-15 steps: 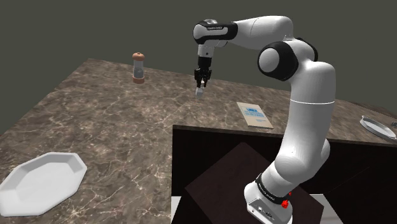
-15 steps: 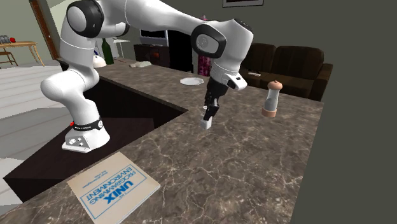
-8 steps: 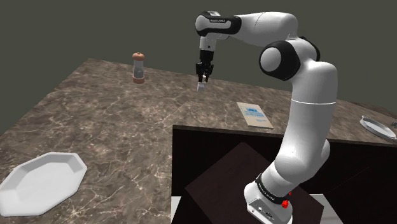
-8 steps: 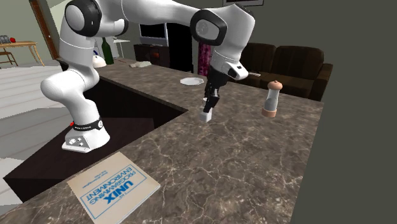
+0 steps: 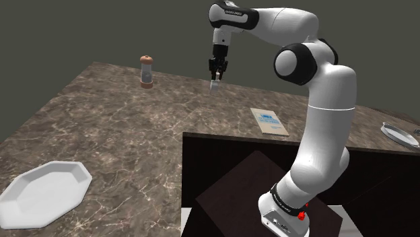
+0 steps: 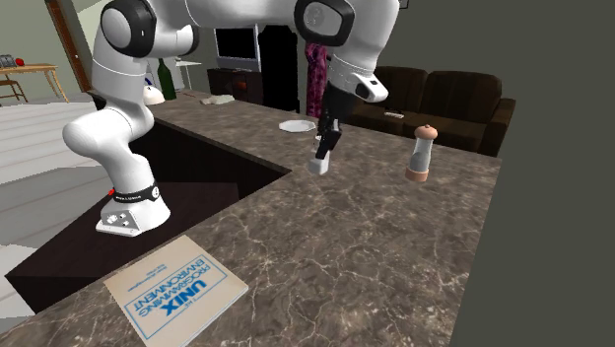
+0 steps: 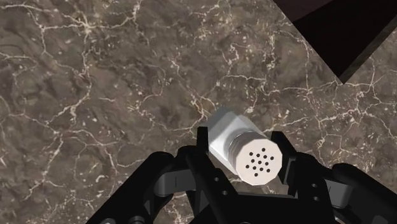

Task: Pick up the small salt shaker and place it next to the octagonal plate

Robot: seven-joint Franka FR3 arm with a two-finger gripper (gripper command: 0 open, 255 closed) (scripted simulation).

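While the gripper [image 7: 243,143] is clasping the small salt shaker [image 7: 254,162] under its cap, it is looking light, stiff, perhaps slippery.

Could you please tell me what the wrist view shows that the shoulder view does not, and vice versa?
The wrist view adds detail: the holes in the round cap of the small pale salt shaker, and both fingers of the black gripper clasping its sides. The shoulder view adds the surroundings: the white octagonal plate at its lower left, the brown-capped clear grinder, a thin pale booklet and the white arm. Both share the shaker, held in the gripper above the brown marbled countertop.
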